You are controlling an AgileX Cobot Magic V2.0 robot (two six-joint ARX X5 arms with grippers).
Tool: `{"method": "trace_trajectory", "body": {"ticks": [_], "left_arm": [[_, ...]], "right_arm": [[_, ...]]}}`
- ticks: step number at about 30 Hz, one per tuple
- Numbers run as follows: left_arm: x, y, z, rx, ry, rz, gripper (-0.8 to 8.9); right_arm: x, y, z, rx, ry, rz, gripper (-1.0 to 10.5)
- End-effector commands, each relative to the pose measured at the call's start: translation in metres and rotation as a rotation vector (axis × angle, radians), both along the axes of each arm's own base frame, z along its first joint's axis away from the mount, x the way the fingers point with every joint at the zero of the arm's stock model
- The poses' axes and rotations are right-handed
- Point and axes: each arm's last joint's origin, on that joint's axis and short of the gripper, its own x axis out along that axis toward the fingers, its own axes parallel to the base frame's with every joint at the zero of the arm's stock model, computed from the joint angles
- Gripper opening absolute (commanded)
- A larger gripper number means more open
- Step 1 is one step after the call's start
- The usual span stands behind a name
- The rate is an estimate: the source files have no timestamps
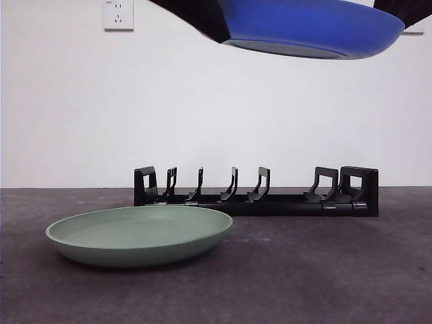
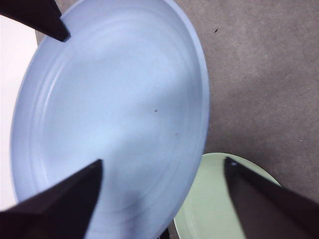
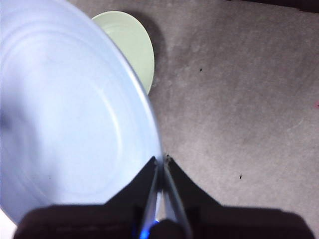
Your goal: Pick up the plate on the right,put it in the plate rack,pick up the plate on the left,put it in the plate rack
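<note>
Counting two plates: blue plate (image 1: 317, 27), green plate (image 1: 140, 234).

My left gripper (image 2: 162, 169) has its jaws spread wide, one over the blue plate (image 2: 109, 114) and the other over the green plate (image 2: 209, 199). The blue plate fills most of my view, with another dark jaw tip (image 2: 37, 17) at its far rim. Grey table (image 2: 264, 79) lies beyond.
</note>
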Motion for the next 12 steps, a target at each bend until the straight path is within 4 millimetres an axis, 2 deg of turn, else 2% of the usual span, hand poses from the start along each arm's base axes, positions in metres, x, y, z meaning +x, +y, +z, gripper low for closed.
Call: {"method": "trace_trajectory", "body": {"ticks": [1,4,9,12], "left_arm": [[0.0011,-0.0012,-0.0004,-0.01,0.008,0.007,1.48],[0.001,-0.0012,-0.0004,-0.012,0.01,0.008,1.4],[0.0003,-0.0011,-0.0008,-0.007,0.014,0.006,-0.02],[-0.0005,-0.0006,-0.0018,-0.005,0.035,0.002,-0.07]], "right_arm": [[0.0007,0.0006,0.0012,0.01,-0.009,0.006,-0.2],[0.0009,0.0,0.0009,-0.008,-0.011,-0.001,-0.2],[0.0015,-0.0008,0.0006,-0.039,-0.019,-0.015,-0.2],[0.0021,-0.0018,0.0002,-0.069,-0.026,-0.028,-0.2]]}}
